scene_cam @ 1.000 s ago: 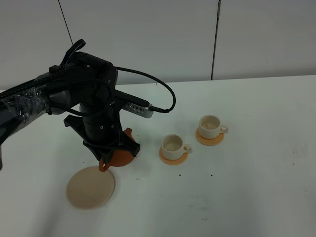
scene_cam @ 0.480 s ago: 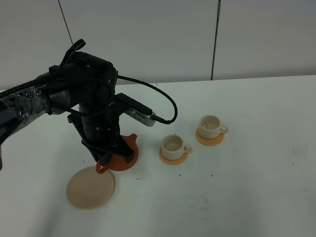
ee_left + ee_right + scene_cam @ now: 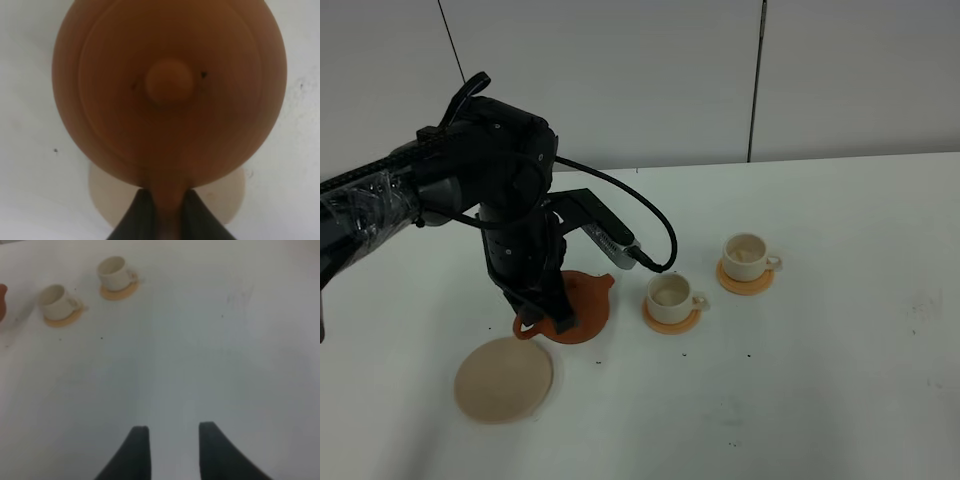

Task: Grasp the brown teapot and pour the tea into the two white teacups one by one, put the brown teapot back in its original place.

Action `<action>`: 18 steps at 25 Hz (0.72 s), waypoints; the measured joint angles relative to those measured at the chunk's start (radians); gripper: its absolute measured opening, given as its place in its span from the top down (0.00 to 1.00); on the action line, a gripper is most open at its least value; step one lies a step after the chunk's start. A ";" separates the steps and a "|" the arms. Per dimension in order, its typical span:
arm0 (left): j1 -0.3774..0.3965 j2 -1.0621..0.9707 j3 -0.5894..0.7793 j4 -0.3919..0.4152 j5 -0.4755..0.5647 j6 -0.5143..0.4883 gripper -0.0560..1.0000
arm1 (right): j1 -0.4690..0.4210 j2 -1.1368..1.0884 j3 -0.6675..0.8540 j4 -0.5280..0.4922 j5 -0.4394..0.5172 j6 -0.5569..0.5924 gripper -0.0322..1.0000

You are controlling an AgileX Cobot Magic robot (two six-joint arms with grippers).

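The brown teapot [image 3: 584, 306] hangs just left of the nearer of the two white teacups [image 3: 669, 292], its spout toward that cup. My left gripper [image 3: 534, 322] is shut on its loop handle. In the left wrist view the teapot [image 3: 170, 90] fills the frame lid-on, and the dark fingers [image 3: 136, 220] pinch the handle. The farther teacup [image 3: 745, 254] stands to the right. Each cup sits on an orange coaster [image 3: 671, 321]. The original place, a pale beige disc [image 3: 503, 380], lies bare at front left. The right gripper [image 3: 172, 450] is open over bare table. No tea shows.
The bulky left arm and its cable [image 3: 650, 215] loop over the table just behind the nearer cup. In the right wrist view both cups [image 3: 55, 297] [image 3: 113, 270] stand far from that gripper. A white wall closes off the back of the table.
The left wrist has turned and the teapot has swung with it, its spout now toward the nearer cup. The cups and right gripper have not moved.
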 joint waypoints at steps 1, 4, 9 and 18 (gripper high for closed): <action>0.000 0.001 -0.007 0.003 0.000 0.024 0.79 | 0.000 0.000 0.000 0.000 0.000 0.000 0.74; 0.000 0.001 -0.037 0.016 0.000 0.119 0.79 | 0.000 0.000 0.000 0.000 -0.001 0.000 0.74; 0.000 0.001 -0.113 0.026 0.000 0.272 0.79 | 0.000 0.000 0.000 0.000 -0.001 0.000 0.74; 0.000 0.001 -0.166 0.023 -0.013 0.467 0.79 | 0.000 0.000 0.000 0.000 -0.001 0.000 0.74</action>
